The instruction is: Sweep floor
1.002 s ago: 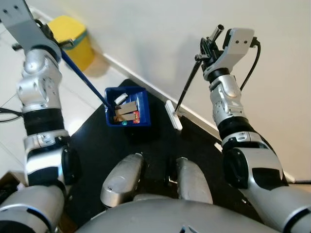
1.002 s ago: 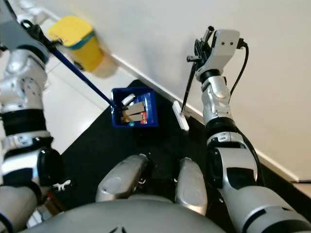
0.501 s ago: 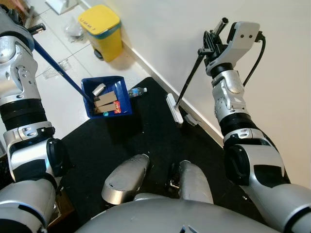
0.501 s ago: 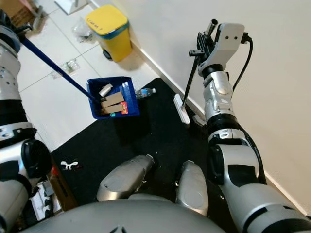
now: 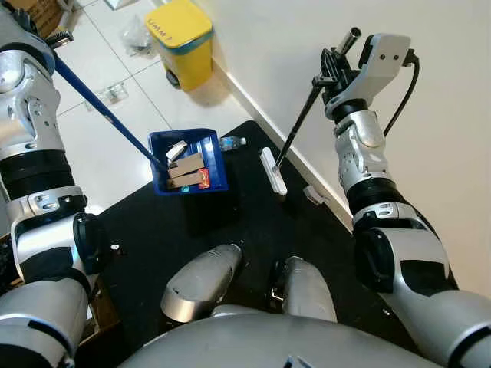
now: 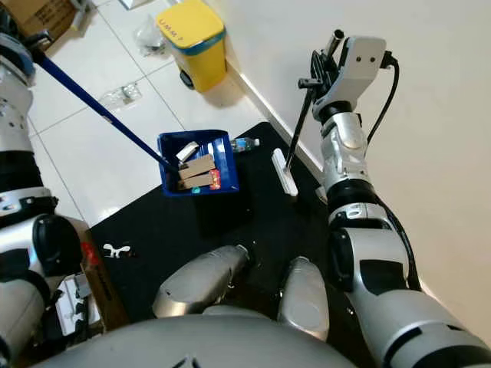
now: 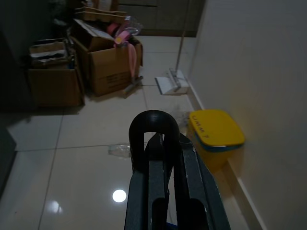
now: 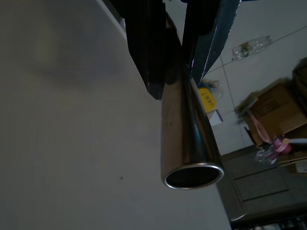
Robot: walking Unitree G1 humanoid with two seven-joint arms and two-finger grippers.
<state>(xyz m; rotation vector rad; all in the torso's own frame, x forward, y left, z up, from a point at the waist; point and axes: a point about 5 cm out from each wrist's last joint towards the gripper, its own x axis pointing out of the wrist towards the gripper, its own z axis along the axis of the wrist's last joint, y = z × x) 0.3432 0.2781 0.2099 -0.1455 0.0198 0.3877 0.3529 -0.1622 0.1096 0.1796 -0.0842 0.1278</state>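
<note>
Blue plastic made up the one dustpan [image 5: 189, 162], which sat on the black mat [image 5: 230, 230] at its edge toward the white tiles. Its long blue handle [image 5: 100, 111] slanted up and away to the robot's left, where the left gripper [image 7: 165, 158] was clenched around the handle's looped black end. Inside the pan lay a few pieces of litter, about four, among them two flat cardboard-coloured pieces [image 5: 184, 170]. One small plastic bottle [image 5: 232, 142] lay on the mat just beside the pan, toward the wall. There was one broom: its white head [image 5: 273, 172] rested on the mat near the baseboard, long axis running roughly along the wall, and its thin dark pole [image 5: 298, 123] leaned up to the right gripper [image 5: 331, 70], which grasped it near the metal top end [image 8: 189, 143]. One yellow bin [image 5: 182, 40] stood against the wall, well apart from the pan
</note>
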